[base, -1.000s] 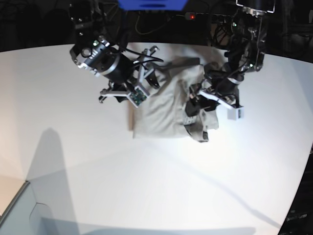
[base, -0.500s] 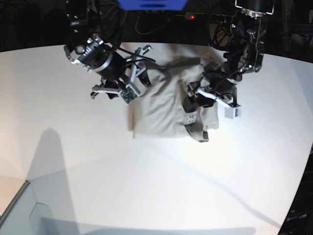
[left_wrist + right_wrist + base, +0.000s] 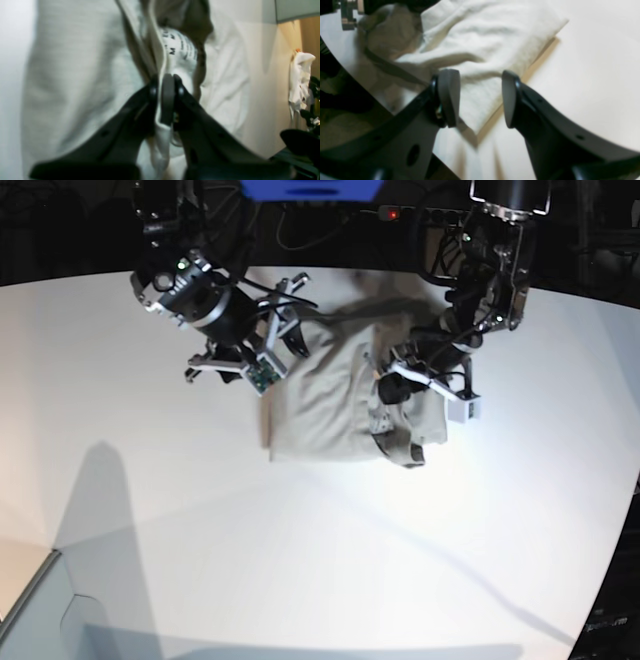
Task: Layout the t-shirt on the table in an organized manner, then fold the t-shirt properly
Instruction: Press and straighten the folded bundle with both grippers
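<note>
The light grey-beige t-shirt (image 3: pixel 325 402) lies bunched and partly folded on the white table (image 3: pixel 300 540), near the far edge. My left gripper (image 3: pixel 167 82) is shut on a ridge of the shirt's fabric at the neckline, just below the printed marks (image 3: pixel 178 46) inside the collar. In the base view this gripper (image 3: pixel 384 392) sits on the shirt's right part. My right gripper (image 3: pixel 478 97) hangs open above the shirt's (image 3: pixel 490 42) left edge, nothing between its fingers. It is at the shirt's upper left (image 3: pixel 297 315) in the base view.
A grey bin (image 3: pixel 35 615) stands at the table's near left corner. Dark cables and a blue object (image 3: pixel 310 188) sit behind the curved far edge. Bare tabletop (image 3: pixel 595 75) extends beside the shirt. A white cloth (image 3: pixel 300 75) hangs off to the side.
My left gripper has closed on the collar fabric and shifted slightly left and back. The right arm drew back to the left earlier, then stayed, jaws still open.
</note>
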### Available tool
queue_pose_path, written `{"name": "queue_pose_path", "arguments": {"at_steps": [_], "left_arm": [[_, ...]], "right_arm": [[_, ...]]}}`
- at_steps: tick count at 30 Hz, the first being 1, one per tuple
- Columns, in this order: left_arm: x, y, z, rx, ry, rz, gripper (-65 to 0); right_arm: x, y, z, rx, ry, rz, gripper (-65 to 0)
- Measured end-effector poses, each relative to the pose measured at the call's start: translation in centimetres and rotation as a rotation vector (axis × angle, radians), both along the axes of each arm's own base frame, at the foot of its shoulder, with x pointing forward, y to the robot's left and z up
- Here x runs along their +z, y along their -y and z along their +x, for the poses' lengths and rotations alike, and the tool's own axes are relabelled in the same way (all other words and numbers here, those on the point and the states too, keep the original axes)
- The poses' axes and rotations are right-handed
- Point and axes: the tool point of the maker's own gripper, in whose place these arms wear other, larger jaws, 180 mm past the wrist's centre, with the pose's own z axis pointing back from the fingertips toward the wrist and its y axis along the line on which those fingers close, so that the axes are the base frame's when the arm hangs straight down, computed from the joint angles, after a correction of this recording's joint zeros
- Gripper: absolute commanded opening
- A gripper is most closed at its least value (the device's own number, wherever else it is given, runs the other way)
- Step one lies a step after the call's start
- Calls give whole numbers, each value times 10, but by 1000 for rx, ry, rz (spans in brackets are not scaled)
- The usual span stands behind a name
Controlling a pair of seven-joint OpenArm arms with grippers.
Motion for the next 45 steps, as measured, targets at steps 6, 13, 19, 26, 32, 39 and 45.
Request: {"name": "queue_pose_path", "arguments": {"at_steps": [6,13,19,26,32,39,45], "left_arm": [[48,4,13,-9,130,-2,-649],[83,-17,4,39,215,8,-649],[75,-60,-4,143,195,54,-649],[37,-68,-9,167,88,51,-649],[24,-75,-17,192,57,53,-650],[64,-69,-5,172,164,59,-650],[81,-77,-25,179,191,81,-650]], "right_arm": [[0,0,0,-1,-1,1,-398],[-2,5,-1,6,-1,-19,-398],[-2,4,-1,8,0,-18,-398],[-1,1,0,10,0,-11,-398],[-2,3,0,10,1,-16,-398],[-2,2,-1,11,-3,-13,-398],[-1,2,2,11,4,-14,-398]]}}
